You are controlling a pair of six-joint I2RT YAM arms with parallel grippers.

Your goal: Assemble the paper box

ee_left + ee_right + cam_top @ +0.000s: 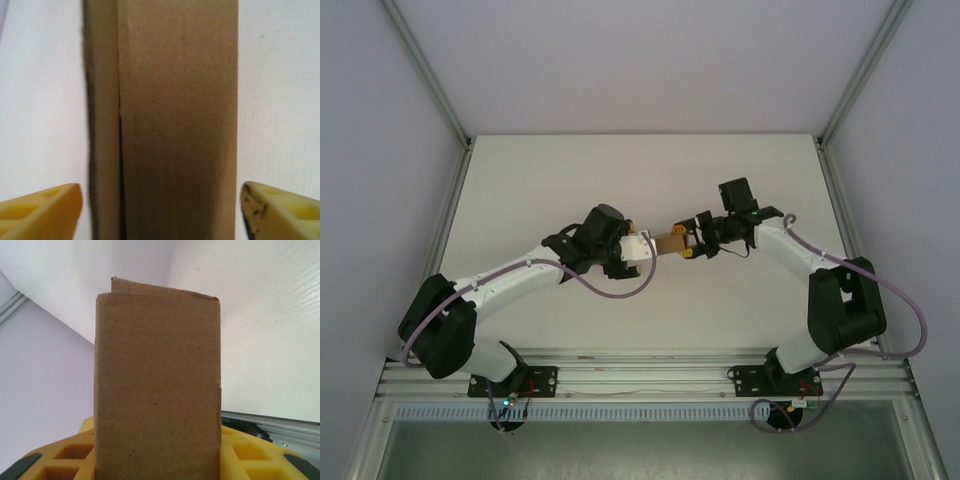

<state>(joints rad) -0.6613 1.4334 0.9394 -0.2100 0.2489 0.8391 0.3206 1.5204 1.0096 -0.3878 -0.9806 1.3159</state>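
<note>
Jaws on the right gripper (686, 246) are clamped on the paper box (668, 241). In the right wrist view its yellow pads (75, 452) press against both side edges at the box's near end. Jaws on the left gripper (653, 246) are spread wide. The left fingers (45, 207) straddle the box's other end, with a thin white sliver showing on each side, so they look released and not yet pinching.

The box is bridged between the two grippers. The right gripper is at its right end, the left gripper at its left end, and the table (570, 180) is below it. It looks lifted off the surface, though the height can't be read.

The box is a folded-up tan sleeve. In the left wrist view a dark seam runs lengthwise left of its middle, with a narrow side panel gaping a little beyond it. At the far end a back layer pokes past the front face.

Risks, judged from this:
- **Single hold:** Only one end is held, so any sideways push from the left fingers could pivot or slip the box in the right pads.
- **Crushing:** Closing the left jaws across thin card could cave the sleeve or pop that seam wider rather than square it.
- **Off-centre closing:** One finger would touch first and shove the box askew.
- **Early release:** If the right lets go before the left has bitten, the box drops to the table.
- **Crowding:** The grippers sit close together at the box, so a small overshoot could knock the fingers together.
</note>
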